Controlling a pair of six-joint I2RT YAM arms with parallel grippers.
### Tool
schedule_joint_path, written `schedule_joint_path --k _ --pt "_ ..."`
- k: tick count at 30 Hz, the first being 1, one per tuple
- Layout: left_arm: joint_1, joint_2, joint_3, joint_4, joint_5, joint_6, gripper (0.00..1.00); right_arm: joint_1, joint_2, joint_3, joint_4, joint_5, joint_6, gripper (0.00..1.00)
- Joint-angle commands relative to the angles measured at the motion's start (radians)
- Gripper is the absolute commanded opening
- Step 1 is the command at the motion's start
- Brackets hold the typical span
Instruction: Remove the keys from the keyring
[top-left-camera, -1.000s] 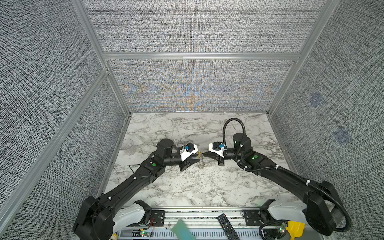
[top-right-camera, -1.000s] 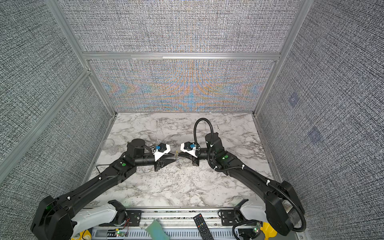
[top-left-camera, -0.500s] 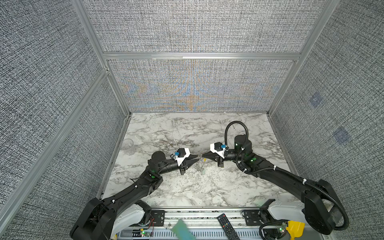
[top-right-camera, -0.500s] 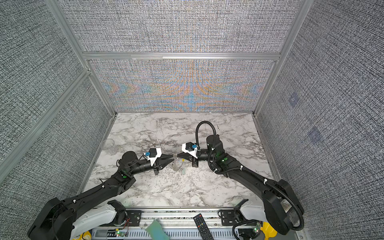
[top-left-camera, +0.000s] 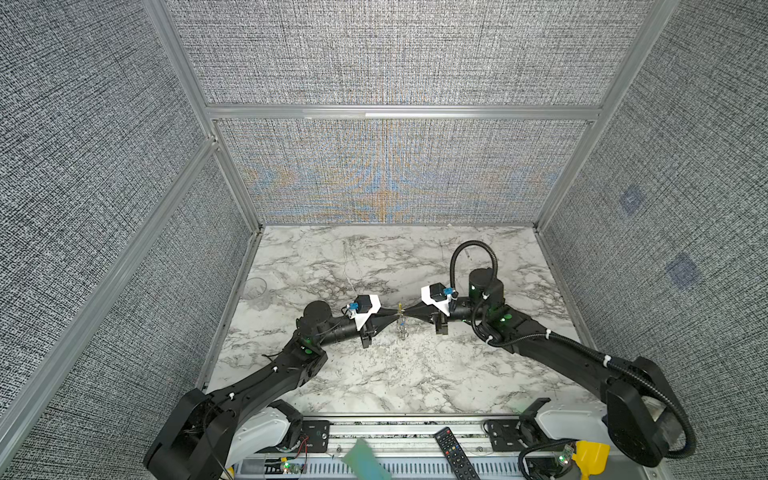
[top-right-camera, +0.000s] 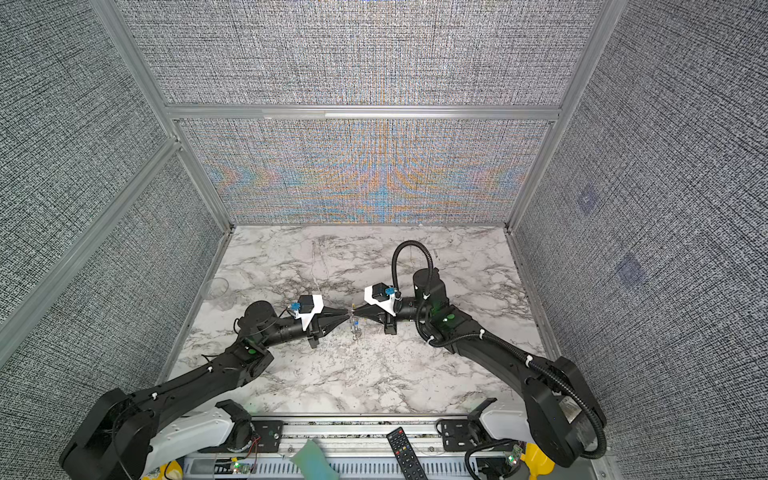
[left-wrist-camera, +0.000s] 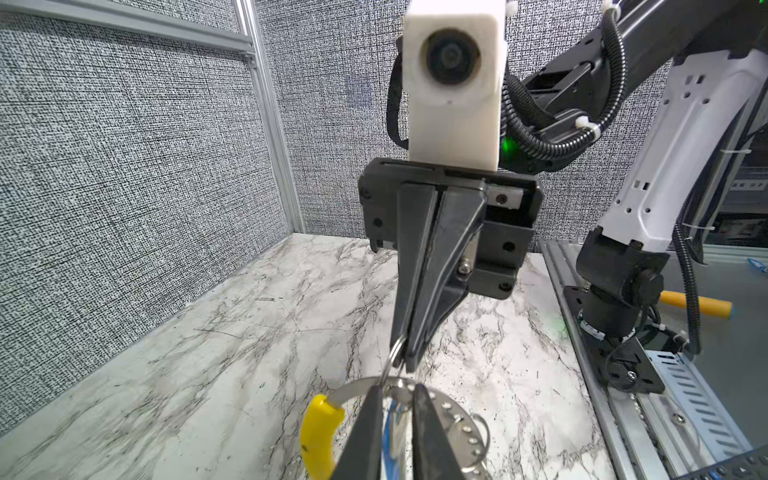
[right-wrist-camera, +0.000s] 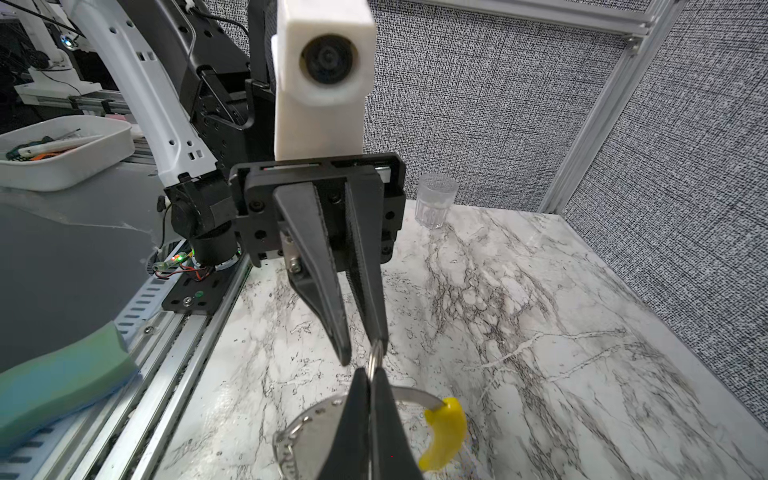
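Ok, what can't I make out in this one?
Keys: too small in both top views; left wrist view shows only a blue sliver inside the left gripper; no mint-green head anywhere.
Keyring: lower part cut off by the frame edge in both wrist views.
Left gripper's hold: right wrist view shows the small ring beside one finger; gripped or not, unclear.

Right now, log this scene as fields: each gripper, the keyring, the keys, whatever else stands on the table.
right gripper: shut on the small metal ring
left gripper: jaws slightly apart, tips at that same ring
keyring: hangs between the two grippers above the marble table, yellow section showing
keys: hanging from the keyring; blue key shows between the left gripper's jaws, green one not made out
glass cup: upright by the table's left edge, apart from both arms
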Motion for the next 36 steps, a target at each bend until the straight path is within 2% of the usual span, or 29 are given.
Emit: schedule_joint_path --k 1,8,14,18,21,25,30,36 --pt "-0.003 0.016 0.008 0.043 0.036 -0.006 0.16 0.003 0.010 0.013 0.046 -0.046 0.015 0.00" --pt "-0.002 0.024 0.015 0.048 0.049 -0.005 0.12 0.001 0.017 0.021 0.041 -0.055 0.016 0.00" --pt "-0.002 -0.002 0.023 0.006 0.050 0.013 0.00 -0.003 0.013 0.017 0.031 -0.032 0.013 0.01" --pt "-0.003 -0.031 0.082 -0.203 0.039 0.099 0.00 -0.012 -0.024 -0.002 0.016 0.061 -0.024 0.22" --pt "-0.003 -0.049 0.135 -0.388 0.024 0.175 0.00 -0.015 -0.074 -0.013 -0.064 0.168 -0.113 0.27" --pt "-0.002 -0.045 0.221 -0.615 -0.002 0.266 0.00 -0.016 -0.114 0.002 -0.184 0.221 -0.212 0.28" --pt "-0.003 0.010 0.342 -0.812 -0.014 0.329 0.00 -0.002 -0.109 0.023 -0.212 0.162 -0.214 0.27" --pt "-0.003 0.073 0.436 -0.946 -0.016 0.388 0.00 0.004 -0.073 0.023 -0.178 0.126 -0.157 0.24"
